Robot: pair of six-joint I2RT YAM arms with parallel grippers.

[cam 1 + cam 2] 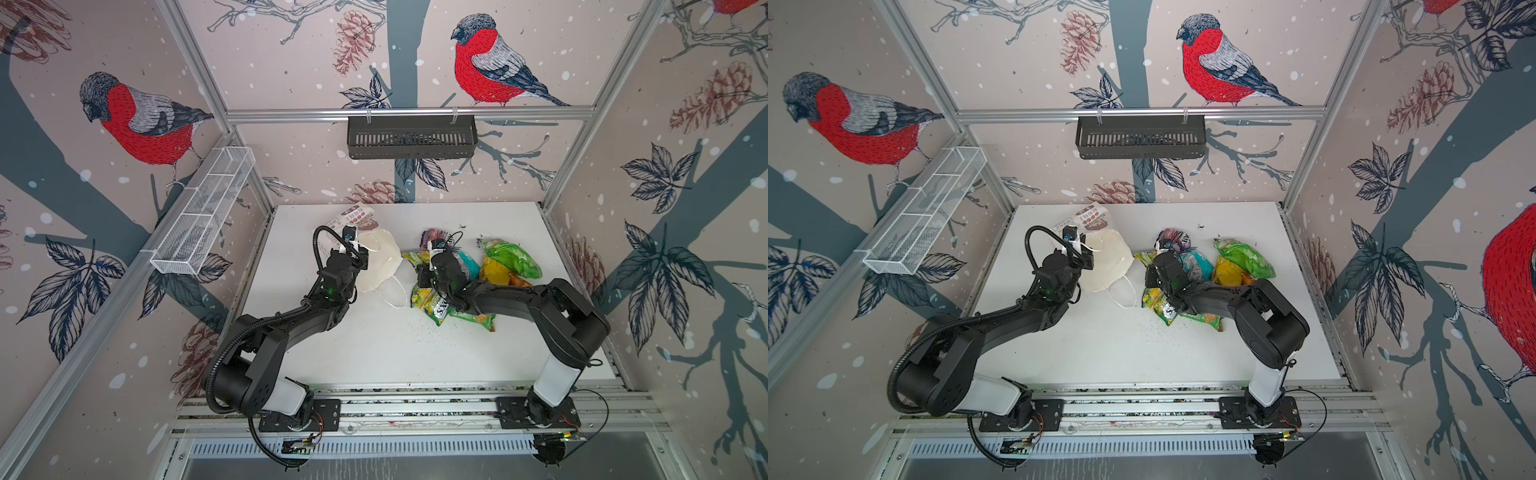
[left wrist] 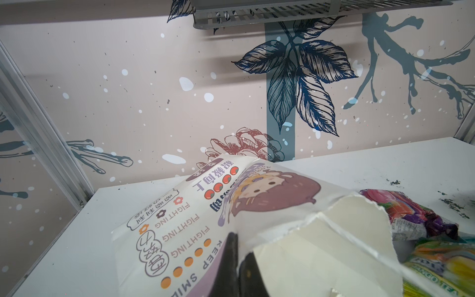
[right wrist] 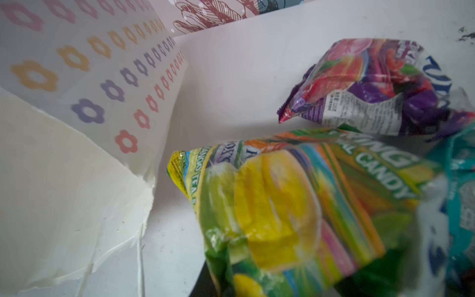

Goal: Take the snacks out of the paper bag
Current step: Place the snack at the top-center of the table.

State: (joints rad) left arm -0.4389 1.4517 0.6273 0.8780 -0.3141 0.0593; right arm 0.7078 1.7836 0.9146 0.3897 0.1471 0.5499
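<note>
The paper bag (image 1: 380, 266) lies on its side on the far part of the white bench (image 1: 395, 361), a bit left of the middle. Its open mouth faces right. Its white cord handle (image 1: 395, 296) trails toward the near side. The left pincer (image 2: 240, 253) is squeezed tight on the torn rim of the bag.

The snacks (image 1: 1241, 257) sit in a heap just right of the bag, out on the bench. Every packet I can see is outside the bag. The right pincer (image 1: 430, 254) is over the left side of the heap. It is closed on a green-yellow packet (image 3: 295, 200) with "FOXS" on it. The packet hides the tips of the pincer.

A purple packet (image 3: 372, 87) lies just past it on the far side. A teal packet (image 1: 467, 266) is right beside it. Farther right are a yellow packet (image 1: 494, 272), a green packet (image 1: 513, 257) and an orange packet (image 1: 519, 281), all touching. On the near side of the heap lies a second green-yellow packet (image 1: 432, 305). Small dark crumbs (image 1: 415, 328) are sprinkled on the bench near it.
</note>
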